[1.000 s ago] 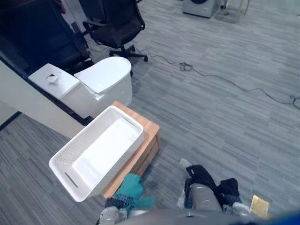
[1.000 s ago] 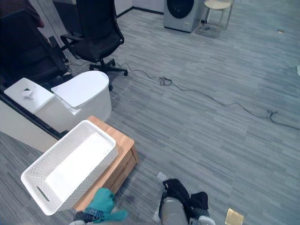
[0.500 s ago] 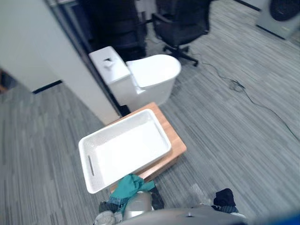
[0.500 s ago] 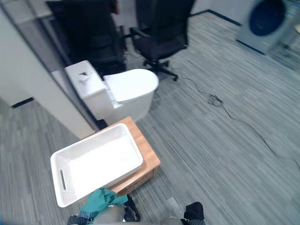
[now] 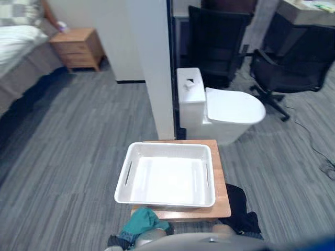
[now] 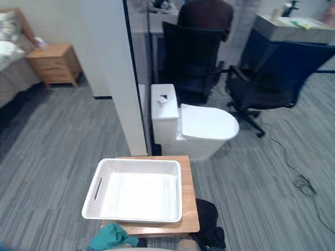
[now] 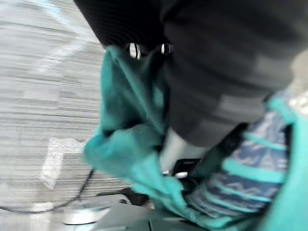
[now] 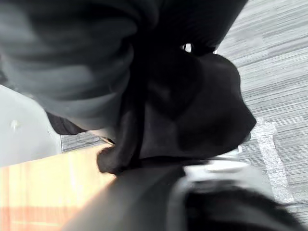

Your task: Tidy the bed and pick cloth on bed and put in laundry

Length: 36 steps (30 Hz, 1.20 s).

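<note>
Carpeted floor [image 5: 68, 157], toilet [image 5: 230, 107] behind basket [image 5: 165, 201], chairs [image 5: 293, 68] beyond

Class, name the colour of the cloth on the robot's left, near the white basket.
The cloth is teal, clearest in the left wrist view.

We see a grey striped floor [image 5: 68, 146] all over the room. A white wall [image 5: 152, 63] stands tall in the upper middle. Just right of it sits a white toilet [image 5: 220, 107] with its lid down. Behind the toilet, at the upper right, are a black chair [image 5: 217, 42], a second black chair [image 5: 293, 68] and a desk [image 6: 288, 26]. In the upper left corner we see a bed [image 5: 21, 44] and, beside it, a small wooden cabinet [image 5: 78, 48]. A low wooden tabletop [image 5: 219, 178] is in the lower middle, in front of the toilet.
</note>
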### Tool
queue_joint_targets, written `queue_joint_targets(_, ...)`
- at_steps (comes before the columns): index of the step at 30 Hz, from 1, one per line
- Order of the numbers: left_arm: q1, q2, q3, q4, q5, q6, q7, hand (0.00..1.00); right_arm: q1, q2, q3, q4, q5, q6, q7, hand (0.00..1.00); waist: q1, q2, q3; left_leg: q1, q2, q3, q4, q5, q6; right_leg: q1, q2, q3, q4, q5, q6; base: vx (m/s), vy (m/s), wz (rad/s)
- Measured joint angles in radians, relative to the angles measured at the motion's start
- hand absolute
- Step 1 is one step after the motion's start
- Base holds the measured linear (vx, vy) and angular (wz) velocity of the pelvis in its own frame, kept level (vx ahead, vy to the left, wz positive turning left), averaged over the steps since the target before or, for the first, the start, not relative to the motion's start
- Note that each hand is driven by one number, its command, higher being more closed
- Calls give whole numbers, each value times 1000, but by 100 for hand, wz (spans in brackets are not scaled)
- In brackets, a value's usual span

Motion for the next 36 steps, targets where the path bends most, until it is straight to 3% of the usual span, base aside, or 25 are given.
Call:
queue_joint_targets(5,33,-13,19,2,0,3,-7,100,34,5,2,4,-2,5,-3,100,5,-5,1,15,41,-7,-2,30,-10,73,45,-25,-99,5,-19,-41,-148,5)
queue_joint_targets(9,33,-14,23,-1,1,2,-7,100,40,3,22,1,-11,4,-12,100,11,-5,1,-7,49,-6,-1,32,-15,73,52,-47,-134,23,-25,-32,-12,8)
queue_joint_targets(10,32,-14,35,-1,0,1,-6,100,45,4,27,1,-12,5,-13,100,9,-11,0,-19,54,36,6,17,-12,78,43,-67,-141,32,-26,4,26,49)
queue_joint_targets(11,28,-15,64,-2,0,1,-6,100,46,10,29,2,-14,8,-14,100,2,-23,3,-41,83,171,68,-7,-8,81,26,-103,-150,39,-22,30,30,60)
queue_joint_targets(13,29,-17,69,-3,-1,-3,1,100,47,11,29,12,-44,13,-13,100,10,-28,13,-75,111,257,185,-38,-1,90,8,-124,-136,42,-16,26,94,39)
queue_joint_targets(18,46,5,57,-2,-1,-1,8,100,35,14,43,15,-52,13,-8,100,10,-48,3,-68,72,181,205,-46,10,115,-20,-125,-139,49,-3,-10,85,14)
queue_joint_targets(20,34,24,12,-2,-1,-2,21,100,23,15,48,15,-52,11,-9,100,1,-54,-3,-66,47,74,164,-9,-1,110,-30,-125,-143,39,14,-93,-59,12)
queue_joint_targets(23,13,19,-43,-1,-2,-12,22,100,15,0,67,15,-51,11,-12,100,-23,-23,6,-12,36,8,-7,80,-8,101,-20,-152,-153,42,23,-170,-25,19)
queue_joint_targets(26,5,14,-83,-1,-1,-15,20,100,23,-18,69,12,-51,11,-12,100,-33,5,12,-21,35,4,-7,84,-8,104,-19,-162,-167,57,42,-166,72,9)
queue_joint_targets(27,5,25,-109,0,1,-15,17,100,24,-18,69,11,-50,11,-13,100,-48,5,12,-27,28,-8,-7,89,2,108,-25,-173,-173,64,56,-131,86,21)
queue_joint_targets(30,-4,46,-144,0,2,-15,14,100,23,-16,69,4,-50,12,-14,100,-52,4,12,-67,12,-14,-7,89,9,76,-34,-163,-171,52,85,-98,104,21)
queue_joint_targets(32,-12,50,-148,-1,11,-15,14,100,5,-12,69,3,-50,12,-14,100,-49,-1,19,-115,6,16,-7,89,10,18,-29,-121,-168,48,91,-52,148,-17)
queue_joint_targets(36,-20,83,-148,-1,38,-7,10,100,-25,9,81,3,-50,11,-16,100,-56,-43,53,-123,-13,39,-6,84,16,3,-37,-85,-163,44,71,-20,124,-7)
